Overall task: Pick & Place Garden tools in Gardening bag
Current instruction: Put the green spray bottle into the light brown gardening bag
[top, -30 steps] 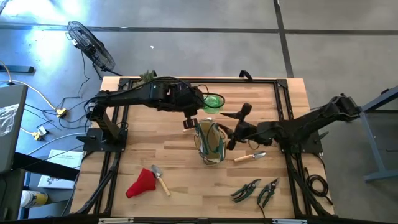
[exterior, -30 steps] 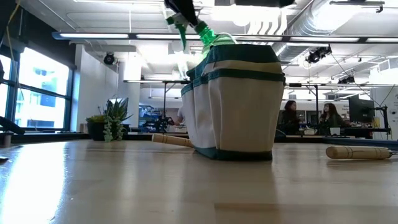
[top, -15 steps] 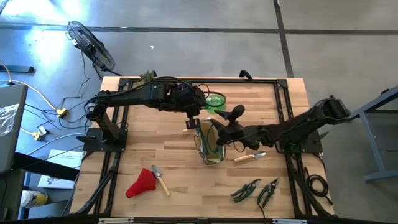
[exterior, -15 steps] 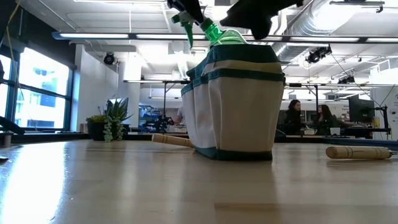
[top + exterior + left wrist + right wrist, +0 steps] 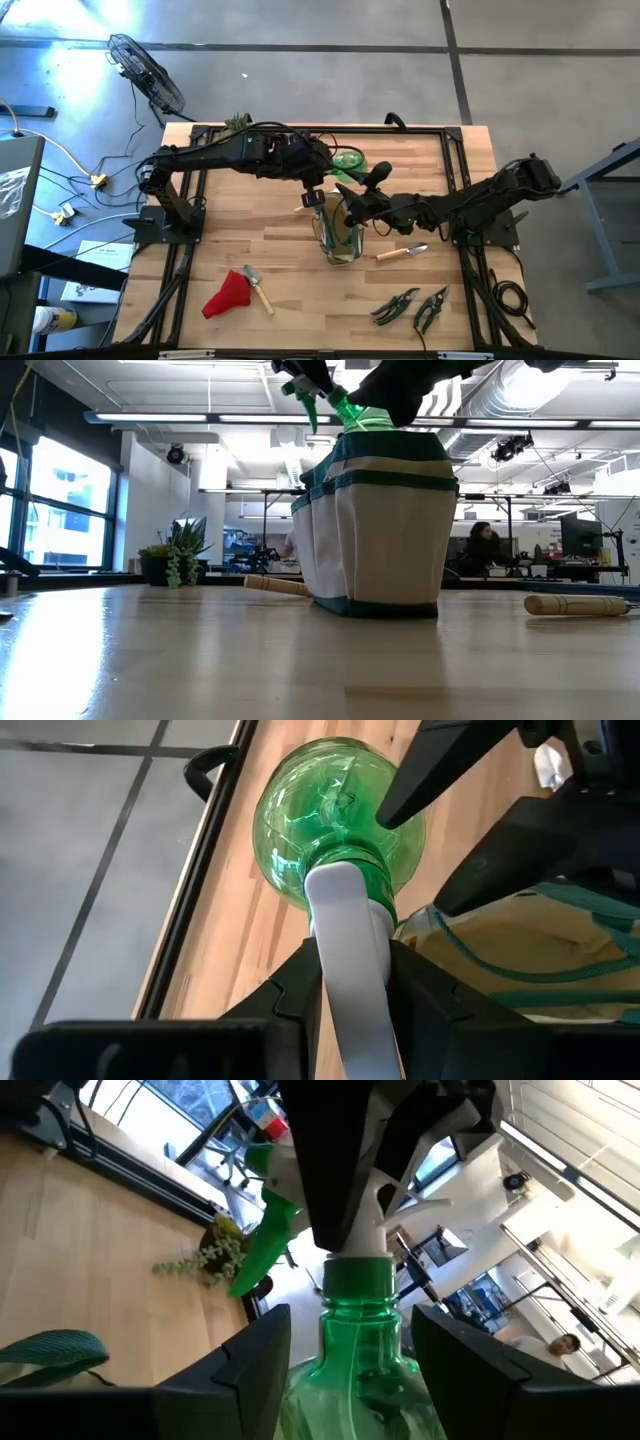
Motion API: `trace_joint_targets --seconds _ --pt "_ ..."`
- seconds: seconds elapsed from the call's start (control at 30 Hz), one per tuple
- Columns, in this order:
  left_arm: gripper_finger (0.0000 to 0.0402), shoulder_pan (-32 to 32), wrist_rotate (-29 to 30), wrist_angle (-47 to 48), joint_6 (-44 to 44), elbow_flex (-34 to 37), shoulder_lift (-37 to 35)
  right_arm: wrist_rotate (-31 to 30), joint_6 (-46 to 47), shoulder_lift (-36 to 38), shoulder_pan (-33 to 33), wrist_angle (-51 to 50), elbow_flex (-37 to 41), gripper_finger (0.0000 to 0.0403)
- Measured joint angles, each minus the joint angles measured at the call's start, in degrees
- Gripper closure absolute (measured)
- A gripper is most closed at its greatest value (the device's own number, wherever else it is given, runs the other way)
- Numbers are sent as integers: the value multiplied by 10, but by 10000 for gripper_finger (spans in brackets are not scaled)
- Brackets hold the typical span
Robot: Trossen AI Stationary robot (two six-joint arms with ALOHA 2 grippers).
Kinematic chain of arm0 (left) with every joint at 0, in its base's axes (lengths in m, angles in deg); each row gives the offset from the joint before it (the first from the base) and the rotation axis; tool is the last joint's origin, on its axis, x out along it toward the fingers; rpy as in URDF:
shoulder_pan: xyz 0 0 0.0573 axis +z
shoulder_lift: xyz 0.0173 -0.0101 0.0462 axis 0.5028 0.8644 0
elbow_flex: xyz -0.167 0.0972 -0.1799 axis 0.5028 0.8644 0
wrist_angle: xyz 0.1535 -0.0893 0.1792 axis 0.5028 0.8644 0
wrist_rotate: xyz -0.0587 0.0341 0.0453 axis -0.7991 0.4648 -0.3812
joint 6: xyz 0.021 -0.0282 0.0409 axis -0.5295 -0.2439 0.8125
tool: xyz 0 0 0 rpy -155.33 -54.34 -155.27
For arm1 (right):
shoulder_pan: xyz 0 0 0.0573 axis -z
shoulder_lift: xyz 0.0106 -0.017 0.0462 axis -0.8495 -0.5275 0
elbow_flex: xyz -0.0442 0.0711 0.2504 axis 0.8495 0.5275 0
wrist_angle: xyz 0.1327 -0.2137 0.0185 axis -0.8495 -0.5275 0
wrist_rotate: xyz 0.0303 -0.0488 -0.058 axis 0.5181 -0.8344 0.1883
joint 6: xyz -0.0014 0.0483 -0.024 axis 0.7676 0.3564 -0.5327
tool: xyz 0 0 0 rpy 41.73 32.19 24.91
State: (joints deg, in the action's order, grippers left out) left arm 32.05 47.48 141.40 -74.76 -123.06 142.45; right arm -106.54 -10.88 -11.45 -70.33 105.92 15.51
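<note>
My left gripper (image 5: 318, 188) is shut on the green spray bottle (image 5: 346, 162) and holds it just past the far rim of the gardening bag (image 5: 338, 232), a green and tan tote standing upright on its base (image 5: 380, 605). My right gripper (image 5: 352, 196) is open. Its fingers (image 5: 250, 1365) stand on either side of the bottle's shoulder (image 5: 355, 1370). I cannot tell whether they touch it. A wooden-handled trowel (image 5: 401, 252) lies right of the bag. The red glove (image 5: 227, 294) and a second trowel (image 5: 258, 288) lie near left. Two shears (image 5: 396, 305) (image 5: 431, 308) lie near right. My left gripper pinches the bottle's white spray head (image 5: 348, 935) between its two fingers (image 5: 290, 995), just behind the green neck. The bottle sticks out ahead of the fingers, lifted clear of the table. It is tilted, with its trigger (image 5: 300, 382) hanging down and its body (image 5: 365, 417) just above the bag's rim.
A leafy plant clump (image 5: 237, 122) sits at the table's far left edge. Black rails (image 5: 452, 150) frame the tabletop. Bare wood lies left of the bag (image 5: 240, 230). People show in the room beyond the table (image 5: 480, 545).
My right gripper has moved toward the table's left, up to the spray bottle, and its open fingers now stand on either side of it. My left gripper has shifted the bottle slightly toward the right, over the bag's far rim.
</note>
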Motion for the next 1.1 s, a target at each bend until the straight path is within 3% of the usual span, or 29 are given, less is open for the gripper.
trace_joint_targets --seconds 1.1 --pt "320 0 -79 -48 -9 -1 31 30 45 0 26 -34 0 208"
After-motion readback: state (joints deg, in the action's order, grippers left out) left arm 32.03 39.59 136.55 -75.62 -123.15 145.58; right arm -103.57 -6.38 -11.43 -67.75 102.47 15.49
